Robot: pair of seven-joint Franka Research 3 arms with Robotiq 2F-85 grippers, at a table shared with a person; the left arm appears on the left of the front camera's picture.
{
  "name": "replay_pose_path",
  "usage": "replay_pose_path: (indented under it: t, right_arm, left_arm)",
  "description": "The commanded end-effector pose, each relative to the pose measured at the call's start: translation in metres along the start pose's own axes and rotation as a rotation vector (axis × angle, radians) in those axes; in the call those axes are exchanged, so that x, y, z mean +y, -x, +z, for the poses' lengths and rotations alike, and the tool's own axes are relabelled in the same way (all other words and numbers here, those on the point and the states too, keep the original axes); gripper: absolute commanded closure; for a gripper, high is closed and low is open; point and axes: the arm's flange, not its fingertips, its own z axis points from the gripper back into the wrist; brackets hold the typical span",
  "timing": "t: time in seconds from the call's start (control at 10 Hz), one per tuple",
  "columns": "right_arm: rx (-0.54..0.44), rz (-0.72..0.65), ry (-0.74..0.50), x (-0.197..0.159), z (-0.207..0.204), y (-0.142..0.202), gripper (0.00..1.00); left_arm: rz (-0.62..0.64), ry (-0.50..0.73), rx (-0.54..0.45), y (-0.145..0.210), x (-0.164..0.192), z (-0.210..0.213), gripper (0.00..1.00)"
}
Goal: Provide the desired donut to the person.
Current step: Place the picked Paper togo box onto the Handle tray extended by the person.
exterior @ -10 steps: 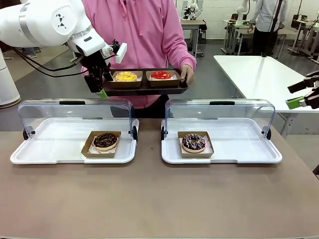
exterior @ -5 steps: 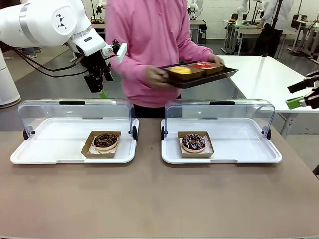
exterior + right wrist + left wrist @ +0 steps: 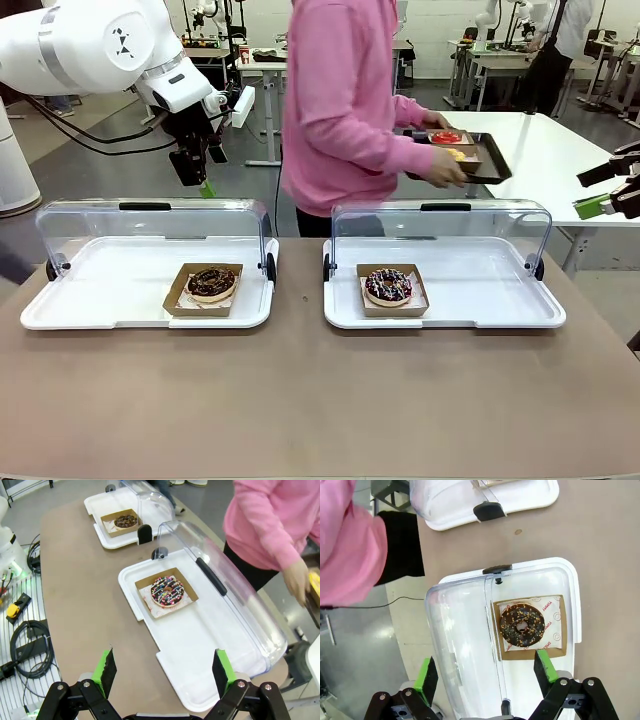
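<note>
Our left pincer [image 3: 484, 677] hung spread and empty above the chocolate donut [image 3: 522, 626]; the person [image 3: 345, 110] was carrying a tray [image 3: 490, 160] with two donuts away.

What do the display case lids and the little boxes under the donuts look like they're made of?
The lids look like clear, glossy rigid plastic: the trays show through them and they catch highlights. The donut boxes look like matte brown cardboard, thin-walled with folded edges, probably paper-lined.
</note>
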Motion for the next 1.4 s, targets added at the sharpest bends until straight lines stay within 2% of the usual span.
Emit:
replay_pose_path:
  t: [0.0,0.2,0.3,0.7,0.9,1.3]
  right_arm:
    - [-0.005,0.006,-0.01,0.0,0.0,0.002,0.0]
    - [-0.005,0.006,-0.01,0.0,0.0,0.002,0.0]
    - [-0.005,0.006,-0.01,0.0,0.0,0.002,0.0]
    - [-0.005,0.006,-0.01,0.0,0.0,0.002,0.0]
    - [-0.005,0.006,-0.01,0.0,0.0,0.002,0.0]
    - [-0.005,0.006,-0.01,0.0,0.0,0.002,0.0]
  left_arm:
    - [0.085,0.155,-0.078,0.027,0.003,0.025,0.0]
    - [0.213,0.231,-0.242,0.117,-0.026,0.086,0.0]
    - [0.297,0.175,-0.271,0.152,-0.048,0.106,0.0]
    - [0.486,0.162,-0.48,0.261,-0.124,0.13,0.0]
    - [0.564,0.096,-0.535,0.294,-0.149,0.119,0.0]
    - [0.646,0.033,-0.591,0.325,-0.19,0.1,0.0]
